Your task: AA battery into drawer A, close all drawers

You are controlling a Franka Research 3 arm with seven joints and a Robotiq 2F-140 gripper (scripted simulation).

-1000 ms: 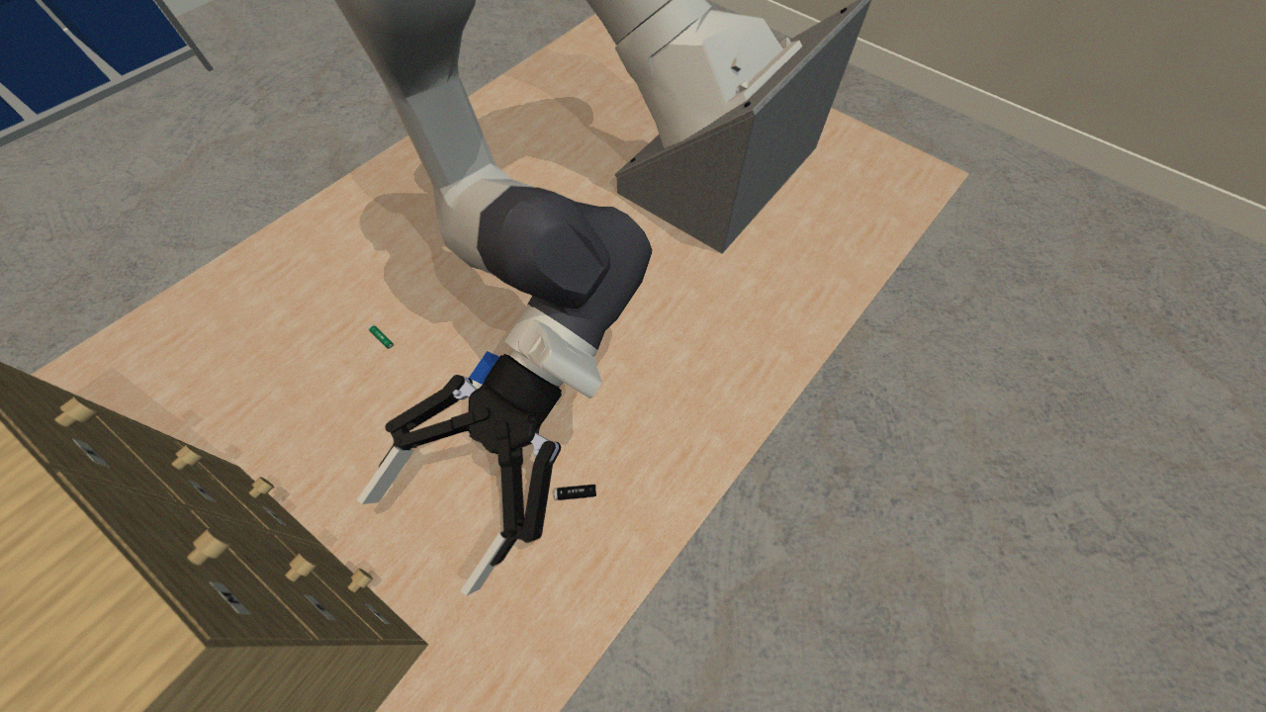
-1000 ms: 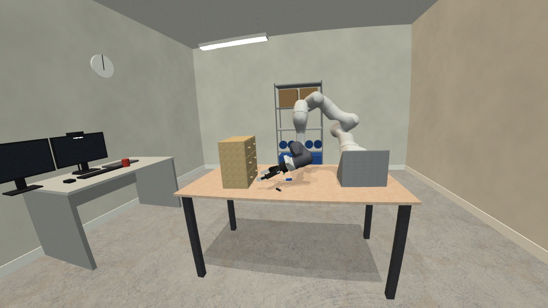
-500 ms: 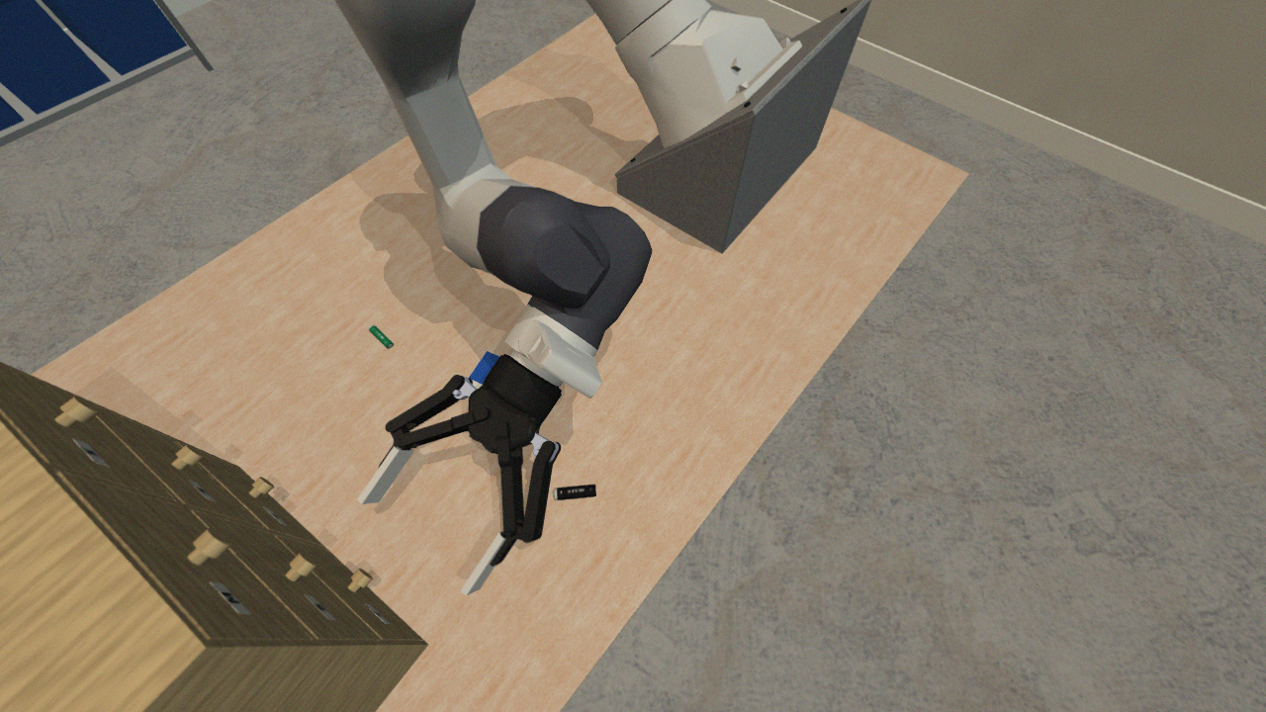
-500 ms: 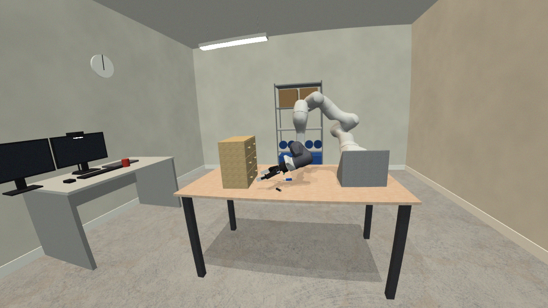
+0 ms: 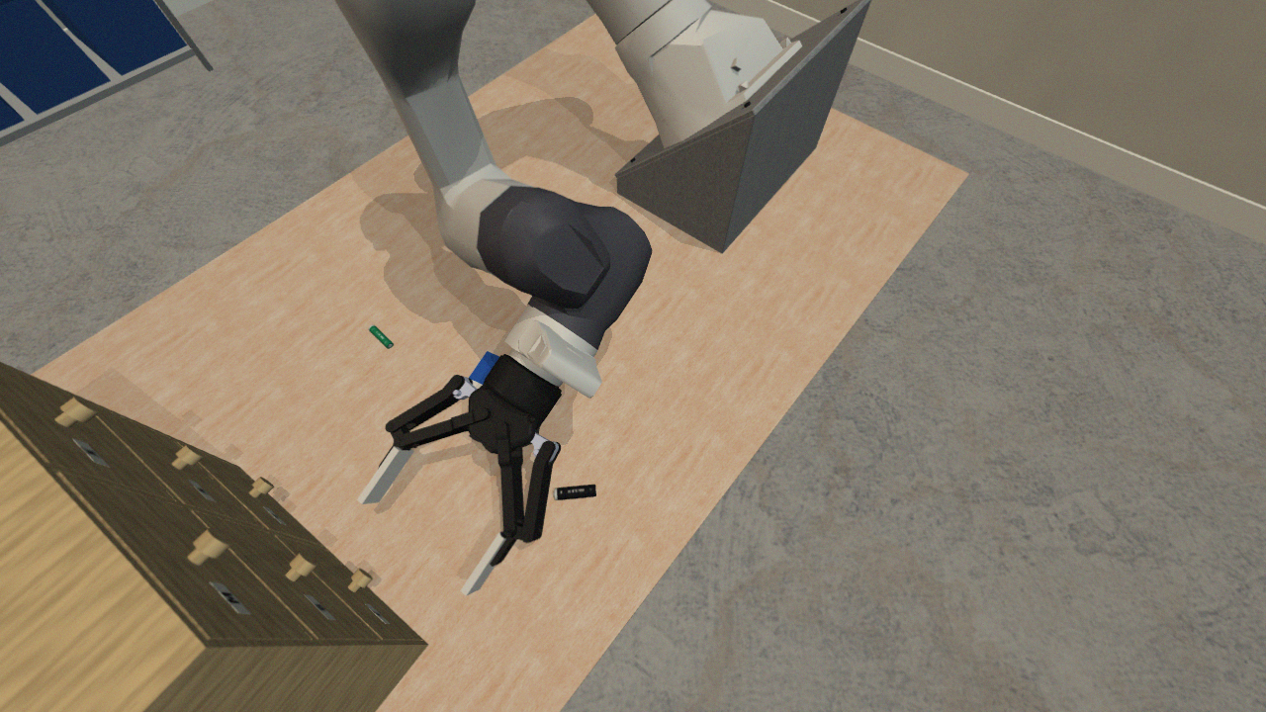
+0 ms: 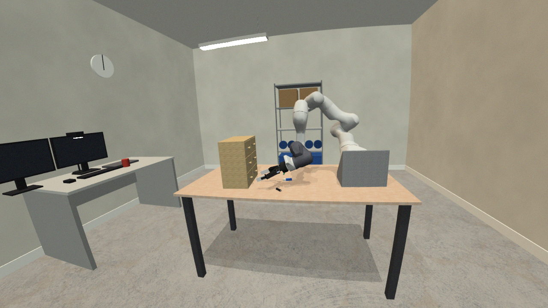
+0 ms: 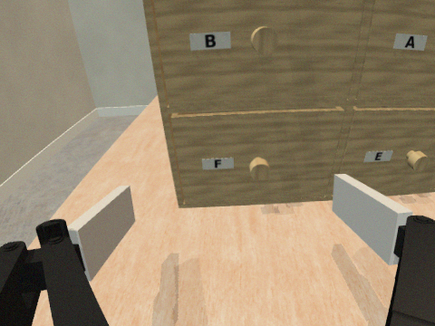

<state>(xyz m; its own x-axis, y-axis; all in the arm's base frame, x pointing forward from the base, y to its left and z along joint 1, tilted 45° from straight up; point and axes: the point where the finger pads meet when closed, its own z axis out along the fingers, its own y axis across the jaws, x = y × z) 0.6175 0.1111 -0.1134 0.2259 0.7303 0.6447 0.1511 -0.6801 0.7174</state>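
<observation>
Claw (image 5: 419, 547) (image 6: 260, 176) (image 7: 233, 198) spread wide, fingers well apart, nothing between them; it hangs tilted down in front of the chest (image 5: 310, 655) (image 6: 234, 164) (image 7: 171, 158), not touching it. Chest stands upright on the table (image 5: 752, 310) (image 6: 344, 197) (image 7: 249, 272). Drawer A (image 5: 202, 489) (image 6: 255, 157) (image 7: 399, 77) is shut in the chest's front, directly above drawer E (image 5: 275, 513) (image 6: 256, 170) (image 7: 385, 131). Beside these, drawer B (image 5: 318, 606) (image 6: 251, 162) (image 7: 308, 68) sits over drawer F (image 5: 376, 612) (image 6: 251, 177) (image 7: 290, 136), both shut.

Black battery (image 5: 575, 491) (image 6: 278, 189), apparently the AA, lies flat on the table out from the chest's front, on the B-and-F side; its print is too small to read. Green piece (image 5: 380, 336) (image 6: 284, 173) lies out from the chest toward the A-and-E side. Blue piece (image 5: 485, 367) (image 6: 288, 179) also rests out from the chest, partly hidden by the claw in the top view. Arm (image 5: 540, 247) (image 6: 300, 114) reaches toward the chest from its mount (image 5: 681, 186) (image 6: 364, 168), which stands well apart from the chest's front.

No change could be made out between the earlier pictures and these — not in the top view, nor in the exterior one. For the wrist view — lacking an earlier picture — change could not be told.
</observation>
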